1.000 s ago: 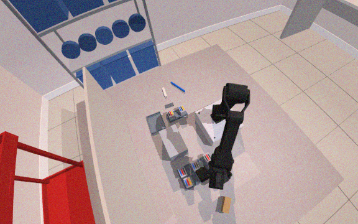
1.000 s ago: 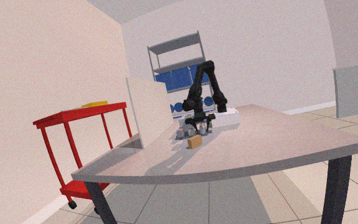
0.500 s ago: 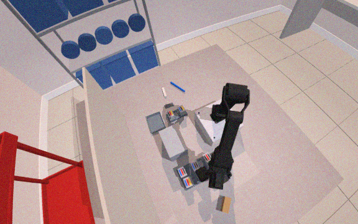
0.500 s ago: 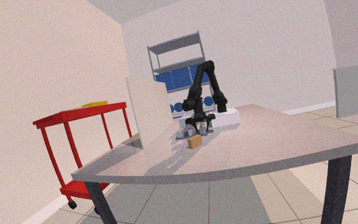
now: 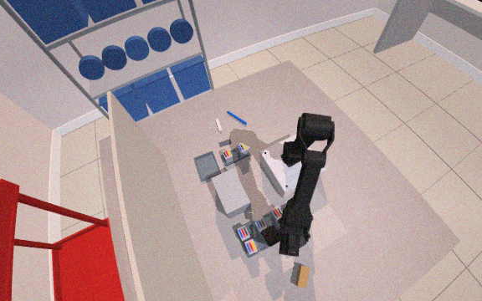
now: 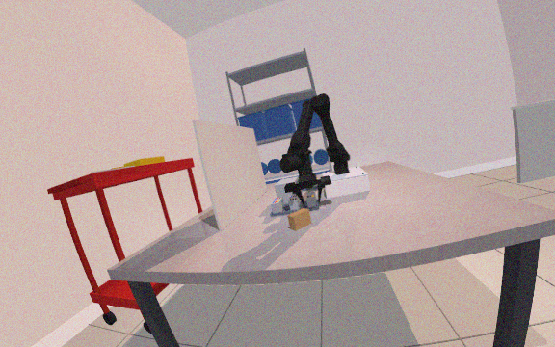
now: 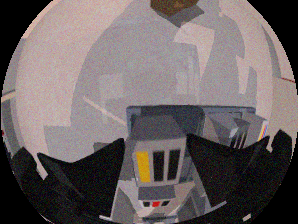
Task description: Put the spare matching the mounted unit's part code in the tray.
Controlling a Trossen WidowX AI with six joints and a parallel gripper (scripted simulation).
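From where I stand, the table [image 5: 371,209] [image 6: 379,226] carries the black arm [image 5: 310,180] [image 6: 333,137], bent down over a dark holder [image 7: 230,108] at the near end; the tray [image 5: 207,166] lies well apart, beyond the pale box [image 5: 230,190]. The gripper [image 5: 271,236] [image 6: 312,202] [image 7: 156,140] has its fingers spread, nothing pinched. The likely target, the spare with one yellow and two black bars [image 7: 159,166], sits in the holder, between the fingers in the wrist view. Its bars run lengthwise between them, so closing should squeeze its sides; I can't tell whether its depth is right.

Top looks steeply down, exterior sees the same table edge-on from farther off, wrist peers close, perhaps downward.
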